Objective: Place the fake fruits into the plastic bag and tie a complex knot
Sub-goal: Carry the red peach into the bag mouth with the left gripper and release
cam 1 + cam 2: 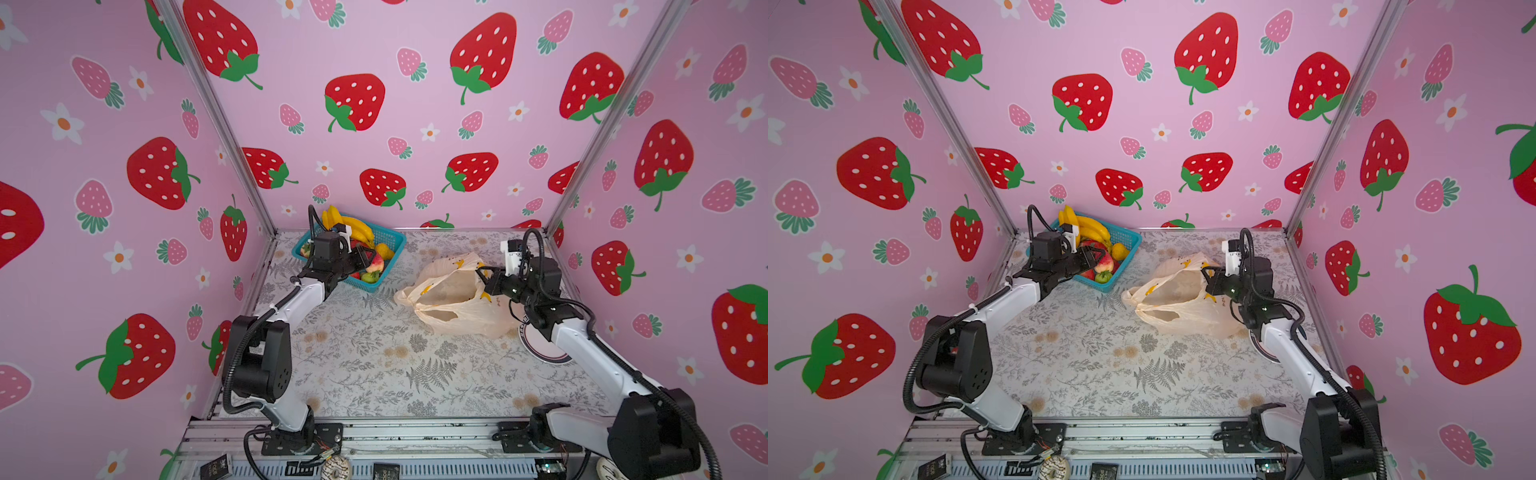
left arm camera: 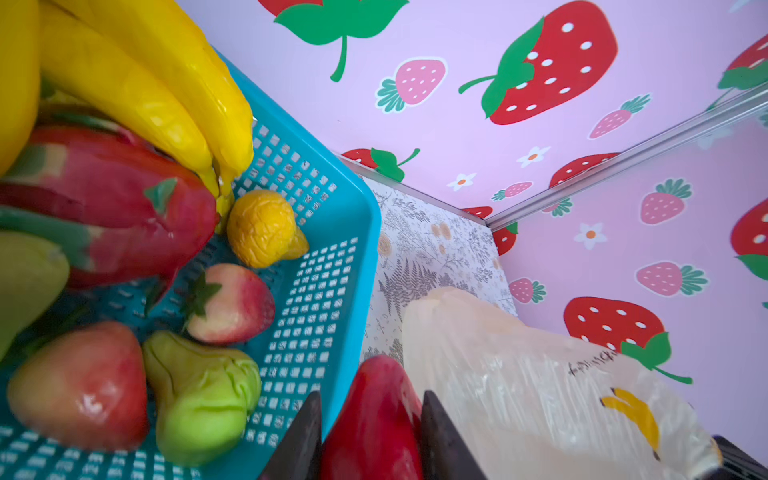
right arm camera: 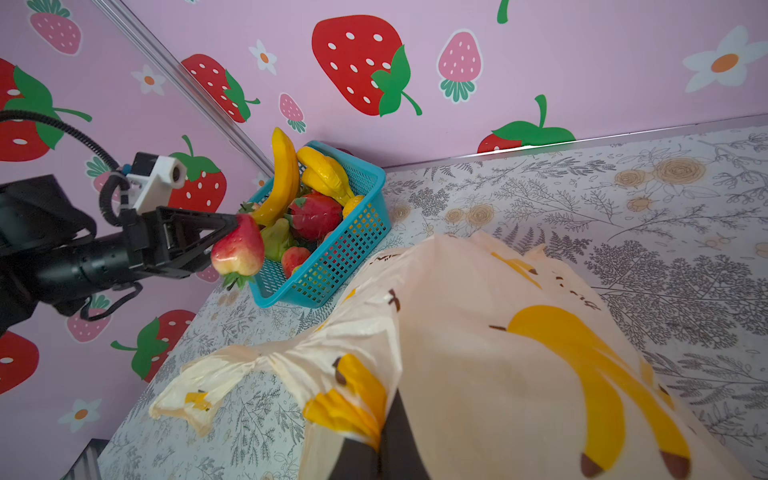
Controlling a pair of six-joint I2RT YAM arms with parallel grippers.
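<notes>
The strawberry point(image 3: 237, 249) hangs clamped in the left fingers point(image 2: 301, 436) beside the teal basket point(image 3: 328, 270). The plastic bag point(image 1: 453, 299) lies on the tabletop point(image 1: 374, 365) at the basket's four o'clock, its rim pinched by the right fingers point(image 3: 399, 449). The glossy fruit could slip, or the limp mouth sag shut.

Glossy plastic fruits point(image 2: 104, 199); thin translucent plastic bag point(image 2: 519, 395); perforated plastic basket point(image 2: 332, 257).
</notes>
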